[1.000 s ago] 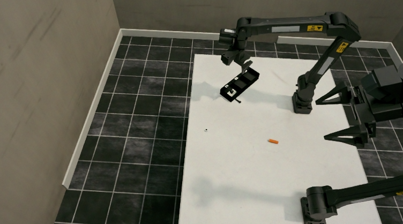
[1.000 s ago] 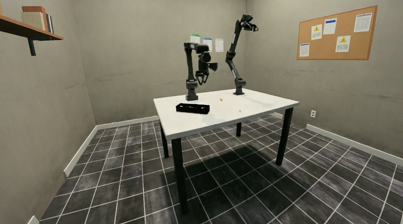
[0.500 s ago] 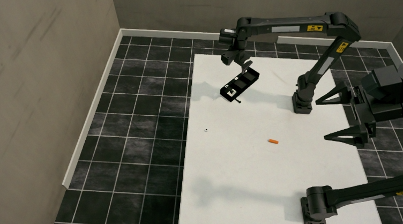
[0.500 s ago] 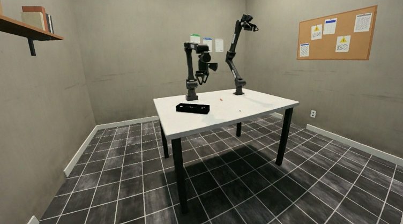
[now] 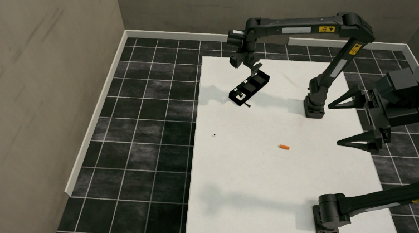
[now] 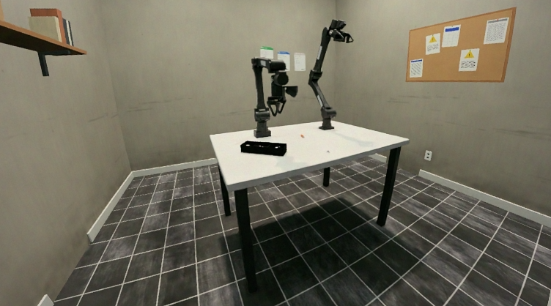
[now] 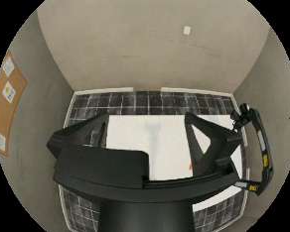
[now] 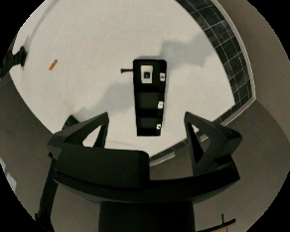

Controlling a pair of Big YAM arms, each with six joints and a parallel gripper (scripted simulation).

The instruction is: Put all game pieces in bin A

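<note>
While the right wrist view shows labels [image 8: 160, 105], the exterior view obscures them.
</note>
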